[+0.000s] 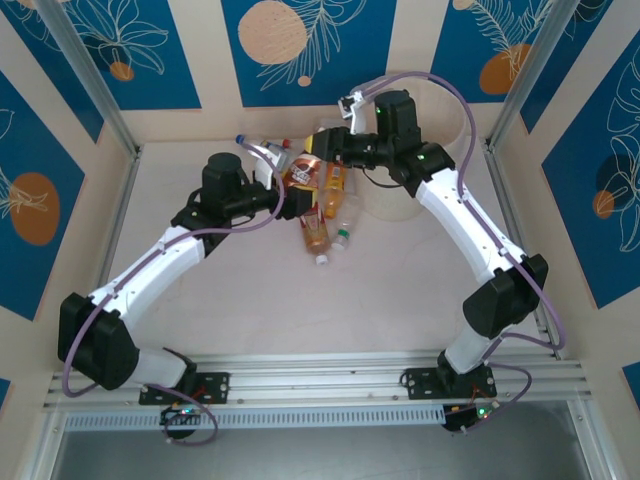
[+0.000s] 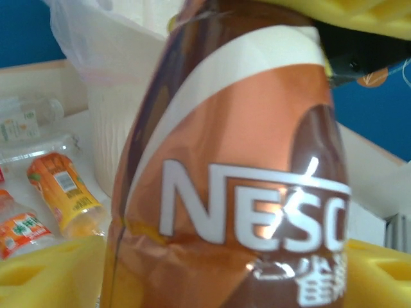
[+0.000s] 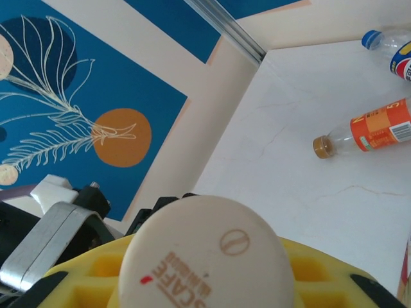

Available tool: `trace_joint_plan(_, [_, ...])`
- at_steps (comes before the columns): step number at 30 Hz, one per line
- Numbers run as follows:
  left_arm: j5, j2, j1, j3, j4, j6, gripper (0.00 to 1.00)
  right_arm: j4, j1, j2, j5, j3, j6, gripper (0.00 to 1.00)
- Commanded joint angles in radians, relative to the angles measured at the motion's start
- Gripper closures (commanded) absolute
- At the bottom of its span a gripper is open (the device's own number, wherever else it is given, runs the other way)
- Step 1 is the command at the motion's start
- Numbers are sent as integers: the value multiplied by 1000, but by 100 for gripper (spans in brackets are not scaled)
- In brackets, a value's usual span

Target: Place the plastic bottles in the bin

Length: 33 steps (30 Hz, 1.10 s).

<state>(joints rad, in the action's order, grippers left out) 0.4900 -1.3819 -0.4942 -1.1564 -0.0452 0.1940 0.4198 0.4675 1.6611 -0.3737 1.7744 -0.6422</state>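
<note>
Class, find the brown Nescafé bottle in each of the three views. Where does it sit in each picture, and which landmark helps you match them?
Top external: the brown Nescafé bottle sits upper centre.
Left wrist: centre, close up, label facing the camera.
Right wrist: bottom centre, seen end-on by its cream cap.
Shared landmark: the bin, beside the bottle in the top and left wrist views.

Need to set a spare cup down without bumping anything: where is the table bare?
Bare table between the left arm and right arm, in front of the base rail; also the far-left corner past the left arm. Crowded: back middle, where plastic bottles lie beside the bin, near the held brown bottle.
</note>
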Motion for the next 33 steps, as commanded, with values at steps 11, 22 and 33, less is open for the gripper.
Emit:
trace_joint_plan(11, [-186, 114, -9, 40, 25, 10, 0, 213, -111, 0, 278, 299, 216, 80])
trace_joint_plan(22, [-351, 128, -3, 43, 99, 10, 0, 236, -207, 202, 703, 580, 473, 80])
trace_joint_plan(33, [-384, 95, 76, 27, 182, 97, 0, 296, -243, 420, 752, 703, 576, 80])
